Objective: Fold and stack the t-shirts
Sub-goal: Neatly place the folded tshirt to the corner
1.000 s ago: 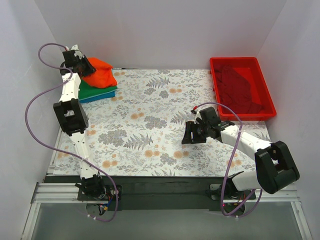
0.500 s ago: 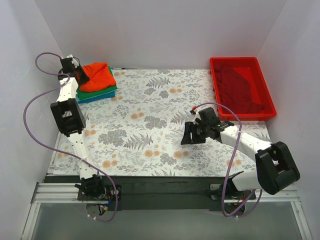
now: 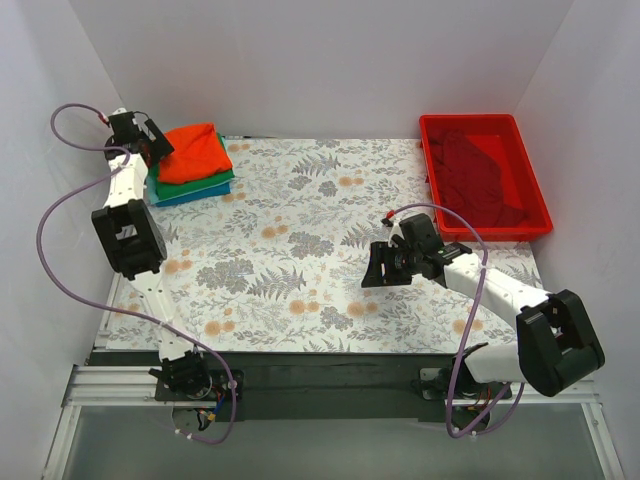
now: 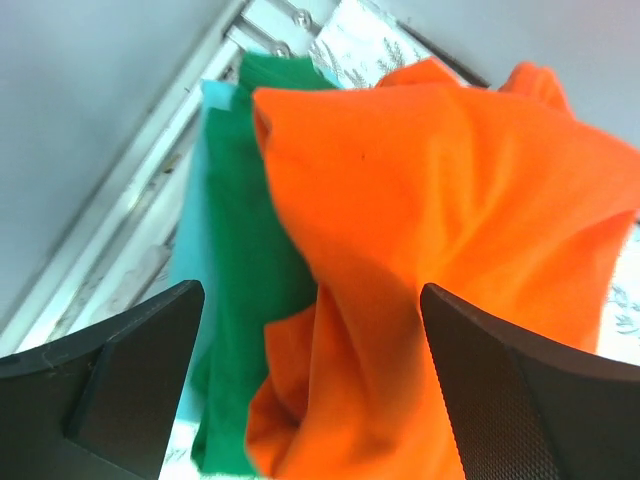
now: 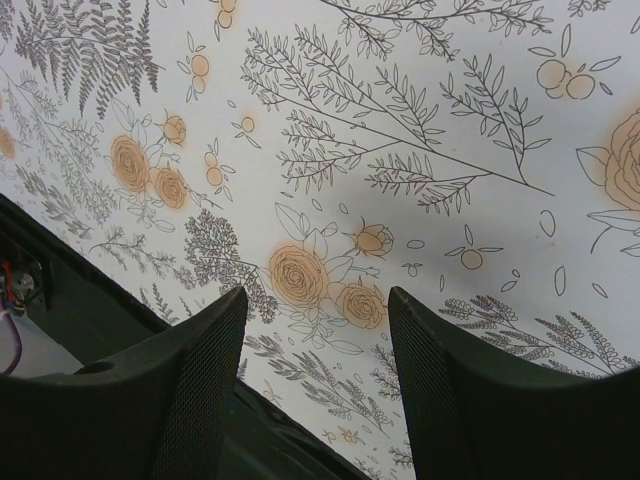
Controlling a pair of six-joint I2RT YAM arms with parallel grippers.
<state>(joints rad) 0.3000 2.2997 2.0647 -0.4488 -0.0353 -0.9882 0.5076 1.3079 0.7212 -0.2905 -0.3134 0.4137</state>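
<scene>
**Orange-red t-shirt lying on the stack, left jaws standing wide**

The orange-red t-shirt (image 4: 440,200) is lying rumpled on top of the folded green t-shirt (image 4: 250,250), which is resting on the blue t-shirt (image 4: 195,230). This stack is sitting far across the floral table (image 3: 300,230) from the red bin (image 3: 495,238), along the same back edge. The left gripper (image 3: 140,140) is hovering just beside the stack, on the side away from the bin. Its jaws are standing wide apart and clamping nothing, with orange cloth showing between them in the wrist view; whether a finger is touching the cloth cannot be told. A dark red t-shirt (image 3: 480,175) is lying inside the bin. The right gripper (image 3: 378,268) is hanging over the table, nearer than the bin and on its stack-ward side. Its jaws are parted and gripping nothing, well apart from every shirt.
</scene>
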